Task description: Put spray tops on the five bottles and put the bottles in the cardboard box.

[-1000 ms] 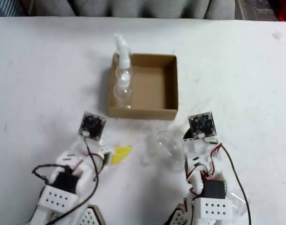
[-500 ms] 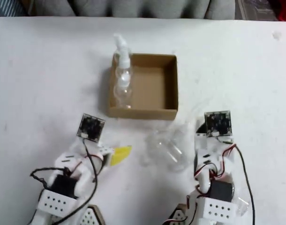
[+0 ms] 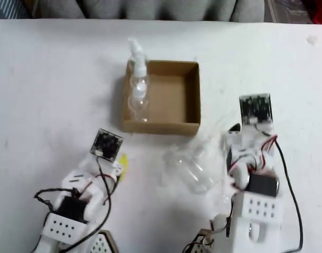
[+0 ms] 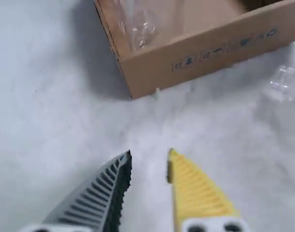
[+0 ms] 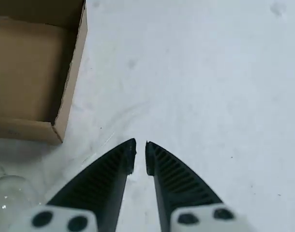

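The cardboard box point(image 3: 169, 97) stands open at the table's middle. Along its left inner wall lies a clear bottle with a white spray top point(image 3: 137, 84), seen blurred in the left wrist view as the bottle point(image 4: 138, 26). Clear bottles without tops point(image 3: 192, 166) lie on the table in front of the box's right corner. My left gripper point(image 4: 149, 162) hovers open and empty over bare table, short of the box's point(image 4: 200, 48) near left corner. My right gripper point(image 5: 140, 155) is shut and empty above the table, right of the box point(image 5: 36, 72), with a clear bottle point(image 5: 5, 191) off to its side.
The left arm point(image 3: 76, 195) sits at the front left and the right arm point(image 3: 253, 179) at the front right. A small clear piece point(image 4: 285, 79) lies near the box's front wall. The white table stretches open to the far left and far right.
The right arm has swung right and toward the far side, away from the loose bottles. The left gripper's yellow finger has drawn in, narrowing the gap.
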Robot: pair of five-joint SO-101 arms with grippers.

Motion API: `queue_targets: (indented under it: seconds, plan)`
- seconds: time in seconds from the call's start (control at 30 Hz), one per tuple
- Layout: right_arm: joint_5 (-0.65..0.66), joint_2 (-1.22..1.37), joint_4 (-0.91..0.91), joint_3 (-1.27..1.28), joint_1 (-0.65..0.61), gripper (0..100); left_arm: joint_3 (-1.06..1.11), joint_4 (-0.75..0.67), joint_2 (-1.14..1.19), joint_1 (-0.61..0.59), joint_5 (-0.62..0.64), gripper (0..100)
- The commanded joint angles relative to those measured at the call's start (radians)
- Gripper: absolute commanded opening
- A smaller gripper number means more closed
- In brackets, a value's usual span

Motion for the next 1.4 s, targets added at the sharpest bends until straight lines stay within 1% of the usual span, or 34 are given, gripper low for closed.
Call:
queue_targets:
  seconds: [0.0, 0.07, 0.13, 0.33, 0.43, 0.6, 0.8, 1.0, 1.13, 1.2, 1.27, 1.37]
  plan:
    - [-0.009, 0.249, -0.001, -0.158, 0.007, 8.6, -0.005, 0.009, -0.019, 0.002, -0.026, 5]
    - [-0.011, 0.349, -0.002, -0.195, 0.007, 12.3, -0.005, 0.021, -0.019, 0.004, -0.029, 4]
    - [-0.011, 0.443, -0.004, -0.23, 0.001, 13.9, -0.005, 0.021, -0.019, 0.002, -0.029, 2]
    - [-0.012, 0.713, -0.142, -0.315, 0.007, 14.2, -0.005, 0.021, -0.019, 0.002, -0.029, 2]
    - [-0.02, 0.835, -0.166, -0.354, 0.007, 14.3, -0.005, 0.023, -0.019, 0.002, -0.029, 2]
    - [-0.152, 1.015, -0.157, -0.48, 0.004, 14.5, -0.005, 0.023, -0.019, 0.002, -0.029, 2]
    - [-0.161, 1.198, -0.163, -0.577, 0.008, 14.5, -0.005, 0.023, -0.019, 0.002, -0.029, 2]
    - [-0.161, 1.264, -0.156, -0.651, 0.008, 12.8, -0.005, 0.023, -0.019, 0.002, -0.029, 2]
    - [-0.161, 1.267, -0.157, -0.652, 0.001, 0.6, -0.005, 0.023, -0.019, 0.002, -0.029, 2]
    - [-0.16, 1.267, -0.156, -0.652, 0.002, 3.3, -0.005, 0.023, -0.019, 0.002, -0.029, 2]
    - [-0.157, 1.264, -0.156, -0.654, 0.012, 1.6, -0.005, 0.023, -0.019, 0.002, -0.029, 2]
    - [-0.157, 1.245, -0.143, -0.66, 0.036, 1.6, -0.005, 0.023, -0.019, 0.001, -0.029, 2]
